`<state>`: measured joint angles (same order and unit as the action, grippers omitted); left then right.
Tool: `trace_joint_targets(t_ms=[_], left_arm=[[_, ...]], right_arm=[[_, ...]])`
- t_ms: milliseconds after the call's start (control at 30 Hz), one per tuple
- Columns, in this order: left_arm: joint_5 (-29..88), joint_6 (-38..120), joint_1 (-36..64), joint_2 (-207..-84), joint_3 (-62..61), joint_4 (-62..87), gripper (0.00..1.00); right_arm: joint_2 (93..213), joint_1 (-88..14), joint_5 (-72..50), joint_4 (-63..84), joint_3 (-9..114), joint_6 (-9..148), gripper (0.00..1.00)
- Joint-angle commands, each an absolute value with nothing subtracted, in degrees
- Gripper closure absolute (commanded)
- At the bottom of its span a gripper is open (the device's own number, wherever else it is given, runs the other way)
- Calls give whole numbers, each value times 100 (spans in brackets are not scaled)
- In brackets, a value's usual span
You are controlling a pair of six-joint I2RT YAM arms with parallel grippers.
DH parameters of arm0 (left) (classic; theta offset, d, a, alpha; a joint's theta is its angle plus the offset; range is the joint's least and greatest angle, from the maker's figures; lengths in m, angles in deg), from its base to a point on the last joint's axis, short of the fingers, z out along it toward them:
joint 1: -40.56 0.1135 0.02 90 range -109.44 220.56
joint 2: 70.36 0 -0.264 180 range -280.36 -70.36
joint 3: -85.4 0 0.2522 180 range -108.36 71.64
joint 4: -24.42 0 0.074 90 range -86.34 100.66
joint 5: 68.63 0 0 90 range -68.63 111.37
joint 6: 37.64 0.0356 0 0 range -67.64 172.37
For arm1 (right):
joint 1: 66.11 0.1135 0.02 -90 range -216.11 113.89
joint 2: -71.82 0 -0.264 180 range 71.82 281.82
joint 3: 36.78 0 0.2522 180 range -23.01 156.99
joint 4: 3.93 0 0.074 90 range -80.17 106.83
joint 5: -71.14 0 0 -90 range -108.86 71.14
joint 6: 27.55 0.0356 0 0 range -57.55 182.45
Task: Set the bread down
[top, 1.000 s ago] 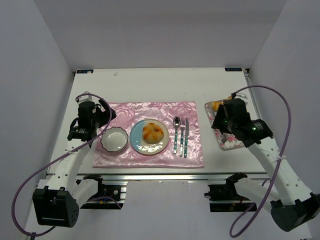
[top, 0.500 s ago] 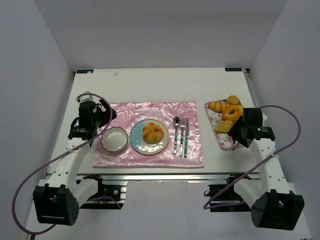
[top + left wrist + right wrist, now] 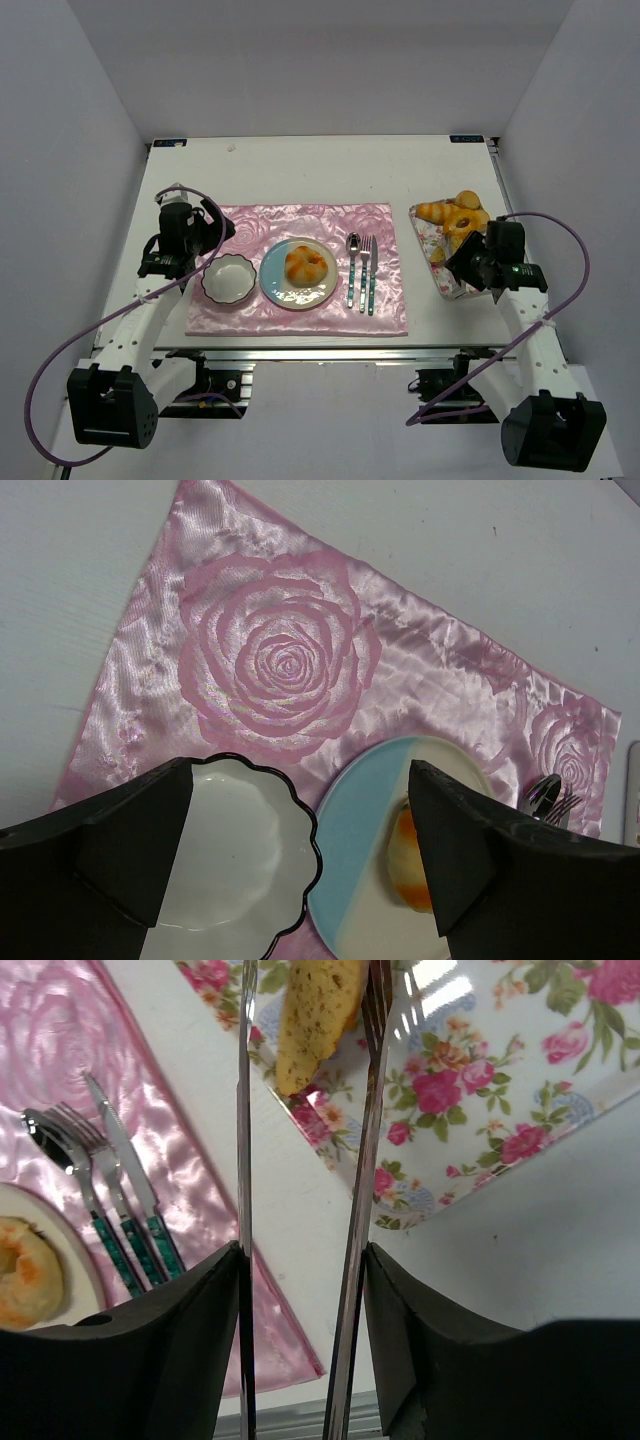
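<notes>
A golden bun [image 3: 306, 264] lies on the blue-and-cream plate [image 3: 280, 288] on the pink mat; it also shows in the left wrist view [image 3: 408, 865]. Several more breads [image 3: 455, 212] lie on the floral tray [image 3: 425, 232] at the right. My right gripper [image 3: 470, 265] holds metal tongs [image 3: 243, 1160] over the tray's near end. In the right wrist view [image 3: 303, 1260] a bread slice [image 3: 315, 1015] lies between the tong arms; the tips are out of view. My left gripper [image 3: 197, 250] is open and empty above the bowl and plate [image 3: 300, 780].
A white scalloped bowl [image 3: 228, 278] sits left of the plate. A spoon, fork and knife [image 3: 361, 270] lie on the pink rose mat [image 3: 300, 218] right of the plate. The tray's rim [image 3: 470, 1130] lies close to the table's right edge.
My right arm pulled back from over the tray toward the near right, uncovering the breads, then edged slightly back over the tray's near end. The left arm barely moved.
</notes>
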<state>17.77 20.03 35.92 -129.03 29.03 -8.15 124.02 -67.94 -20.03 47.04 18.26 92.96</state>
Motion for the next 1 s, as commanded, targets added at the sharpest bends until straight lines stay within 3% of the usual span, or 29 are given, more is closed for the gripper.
trace_joint_targets(t_ms=[0,333,533,733,867,967], left_arm=[[1856,2046,3573,-12889,2936,-710,2],[1847,2037,3582,-12880,2927,-745,2],[1838,2046,3582,-12863,2927,-754,2],[1847,2037,3573,-12836,2918,-754,2],[1882,2037,3582,-12828,2910,-754,2],[1882,2037,3573,-12819,2910,-754,2]], right_arm=[[12192,-6805,-1622,4367,1838,9286,45],[12482,-6805,-1860,4350,1698,9418,45],[12280,-6805,-2044,4419,1750,9515,78],[11762,-6805,-2247,4955,2180,9462,88],[11419,-6796,-1353,5044,2663,9024,90],[11383,-6770,26,4834,2796,8523,90]])
